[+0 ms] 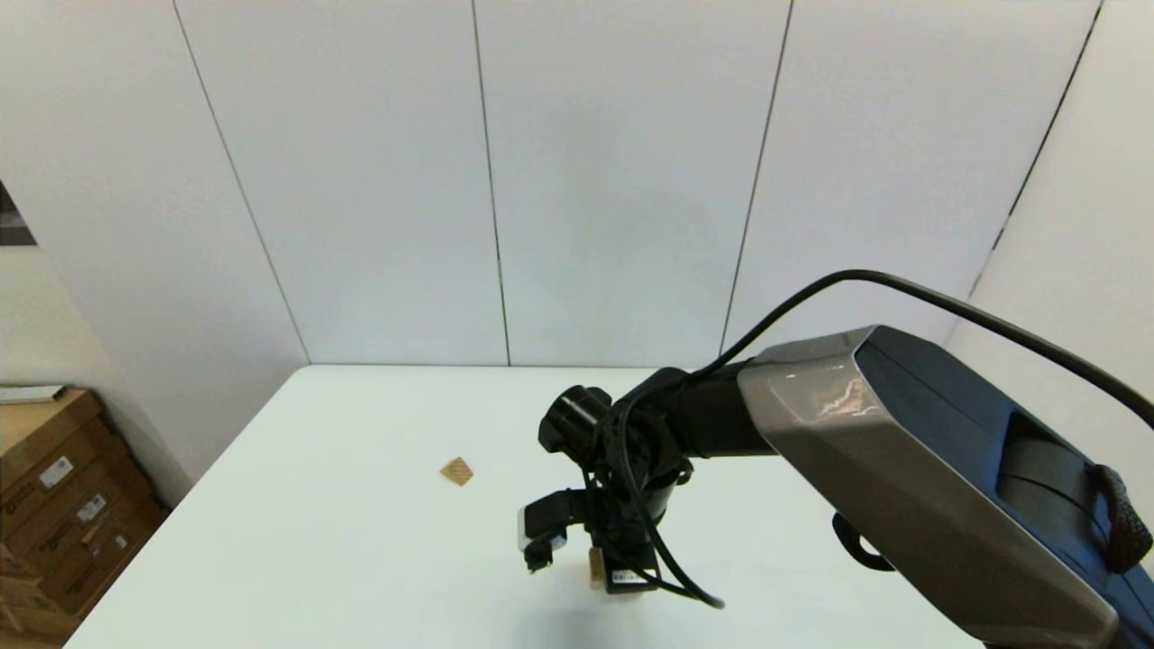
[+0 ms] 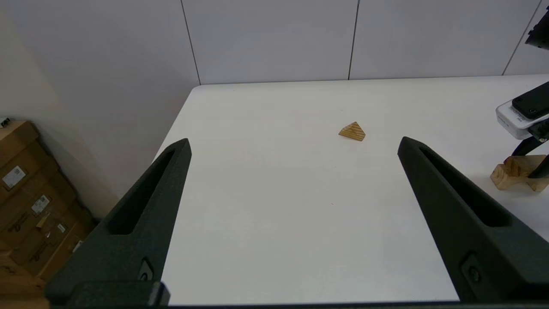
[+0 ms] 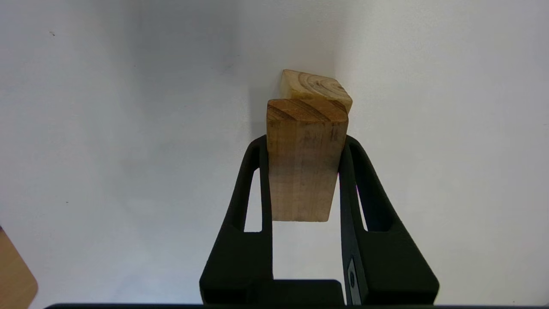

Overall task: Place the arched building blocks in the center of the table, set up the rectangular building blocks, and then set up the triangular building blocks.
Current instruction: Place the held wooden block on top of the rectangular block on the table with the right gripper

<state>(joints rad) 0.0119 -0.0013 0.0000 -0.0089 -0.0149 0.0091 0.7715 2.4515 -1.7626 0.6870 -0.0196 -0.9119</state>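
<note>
In the right wrist view my right gripper [image 3: 304, 143] is shut on the rectangular block [image 3: 304, 171], a tan-brown slab seen end on. It hangs directly over the paler arched block [image 3: 316, 88], which rests on the white table [image 1: 343, 541]; whether they touch I cannot tell. Seen from the head, the right gripper [image 1: 622, 572] points down near the table's front middle. The triangular block [image 1: 457, 470], a small striped wedge, lies alone to its far left. The left wrist view shows my left gripper [image 2: 295, 140] open and empty, the wedge [image 2: 352, 131] beyond it and the arched block [image 2: 512, 171] at the side.
Stacked cardboard boxes [image 1: 54, 505] stand on the floor past the table's left edge. White wall panels [image 1: 622, 180] close off the far edge. The right arm's grey forearm [image 1: 902, 460] and its black cable reach in over the table's right half.
</note>
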